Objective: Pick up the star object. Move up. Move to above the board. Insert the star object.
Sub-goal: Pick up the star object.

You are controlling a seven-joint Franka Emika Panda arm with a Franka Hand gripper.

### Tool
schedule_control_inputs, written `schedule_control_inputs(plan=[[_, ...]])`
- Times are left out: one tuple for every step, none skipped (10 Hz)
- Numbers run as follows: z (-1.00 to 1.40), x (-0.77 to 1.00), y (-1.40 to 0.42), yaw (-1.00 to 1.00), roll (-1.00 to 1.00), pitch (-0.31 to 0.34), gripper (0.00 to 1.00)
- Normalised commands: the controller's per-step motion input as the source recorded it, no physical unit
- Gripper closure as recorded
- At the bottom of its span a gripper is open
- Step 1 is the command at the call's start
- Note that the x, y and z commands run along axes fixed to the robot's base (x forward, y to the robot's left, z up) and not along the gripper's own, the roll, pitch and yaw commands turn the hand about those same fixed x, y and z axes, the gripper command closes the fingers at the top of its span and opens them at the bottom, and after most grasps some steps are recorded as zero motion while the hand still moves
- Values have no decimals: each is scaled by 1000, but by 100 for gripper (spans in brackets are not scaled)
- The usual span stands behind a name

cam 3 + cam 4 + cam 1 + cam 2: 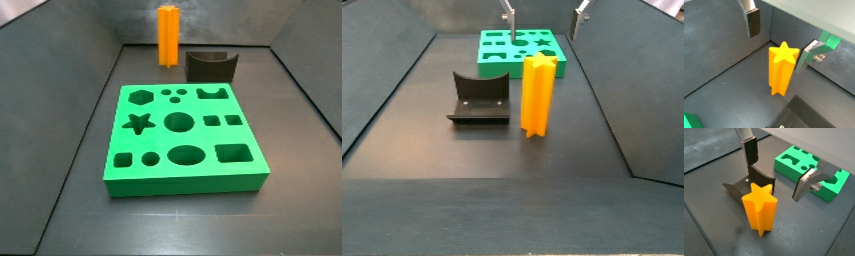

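The tall bright-orange star-section peg [539,95] stands upright on the dark grey surface [422,140], just beside the dark L-shaped fixture [477,96] and apart from the large bright-green block with shaped holes [181,138]. The hand [774,170] hangs above the peg, its silver fingers [805,184] spread wide and holding nothing.

Star object [761,208]: bright-orange plastic look, smooth, slight sheen, ridged sides. Board [183,137]: green plastic look, matt, smooth top. Gripper [777,31] above peg, jaws apart; fingers [753,22]: flat silver brushed metal, dark matt pads. Fixture [477,96]: dark, matt. Floor [422,140]: dark grey, matt.
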Motion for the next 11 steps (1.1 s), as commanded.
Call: schedule_control_inputs(plan=[[0,6,14,0,-37,0,0],[-220,0,6,0,-34,0,0],[-400,-37,120,563,-121,-20,0],[-500,0,89,854,-101,-76,0],[-560,0,23,920,-70,-33,0],[-506,0,43,869,-23,0,0],[-457,0,200,897,0,0,0],[-397,-97,249,903,0,0,0],[-306,-214,431,783,-30,0,0],[-157,-246,257,463,-34,-11,0],[-51,0,0,11,0,0,0]])
